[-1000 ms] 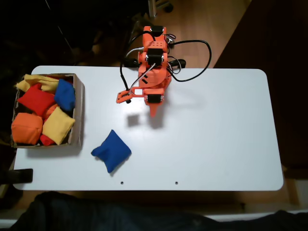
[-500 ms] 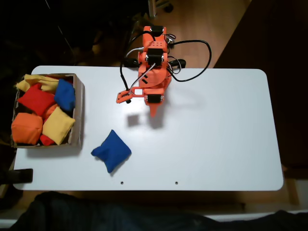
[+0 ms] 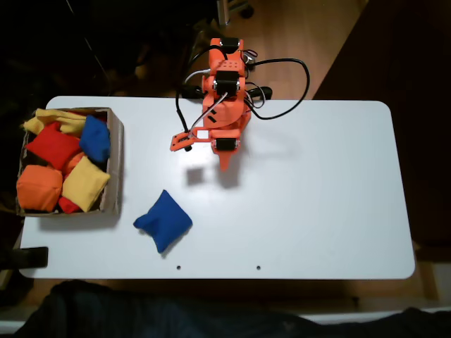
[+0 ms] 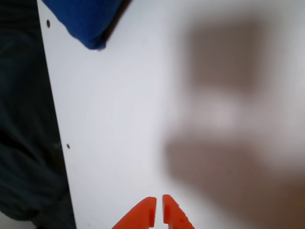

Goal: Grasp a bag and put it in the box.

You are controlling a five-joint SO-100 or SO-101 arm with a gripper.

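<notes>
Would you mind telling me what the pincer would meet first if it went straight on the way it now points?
Probably just the bare table. In the wrist view the shut pincer points across white tabletop; the blue bag lies off to the left of that line. Depth is unclear.

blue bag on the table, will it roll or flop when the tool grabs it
The bag looks plump and creased like soft fabric, so it will likely dent and sag rather than hold shape. It lies flat on the table, pillow-shaped, so rolling seems unlikely. The cloth probably grips well and shouldn't slip.
</notes>
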